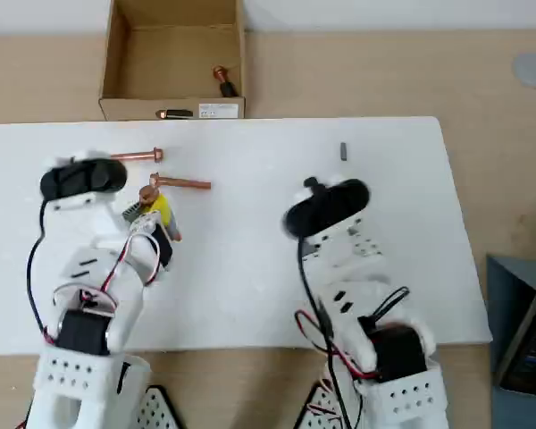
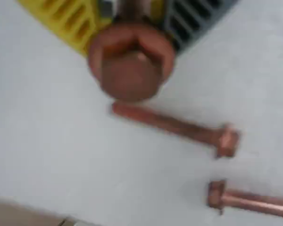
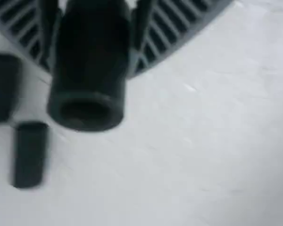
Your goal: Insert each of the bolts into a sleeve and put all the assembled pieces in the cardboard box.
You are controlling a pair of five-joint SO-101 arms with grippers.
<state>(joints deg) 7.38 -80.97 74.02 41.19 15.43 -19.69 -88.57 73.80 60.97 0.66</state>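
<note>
Two arms built of white printed shells, the left arm and the right arm, each with a perforated white base, black servo blocks set into the links and a rounded black housing at the wrist. Thin red, black and white cables run in loose loops along the links of both. The left gripper has one yellow ribbed finger and one dark grey ribbed finger; the right gripper has dark grey ribbed fingers.
</note>
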